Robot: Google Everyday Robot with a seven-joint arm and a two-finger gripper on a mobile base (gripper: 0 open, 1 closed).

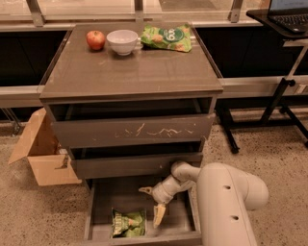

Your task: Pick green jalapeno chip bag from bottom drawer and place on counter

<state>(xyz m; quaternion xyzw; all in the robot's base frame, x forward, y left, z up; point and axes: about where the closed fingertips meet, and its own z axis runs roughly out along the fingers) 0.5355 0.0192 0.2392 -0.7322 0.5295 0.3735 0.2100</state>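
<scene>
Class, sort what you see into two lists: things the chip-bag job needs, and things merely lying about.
Job: green jalapeno chip bag; bottom drawer; counter; pincer, open in the drawer beside the bag.
Lying about: apple; white bowl; bright green bag; cardboard box.

3 drawers: scratched top drawer (pixel 132 130), middle drawer (pixel 134 165), bottom drawer (pixel 118 197). 2 chip bags: green jalapeno chip bag (pixel 128 224), brighter-green bag (pixel 166 38). 1 apple (pixel 96 40), 1 white bowl (pixel 122 41), 1 cardboard box (pixel 45 161), 1 laptop (pixel 288 12), 1 counter (pixel 130 72). 1 gripper (pixel 153 204), fingers spread, inside the bottom drawer just beside the green jalapeno chip bag.
</scene>
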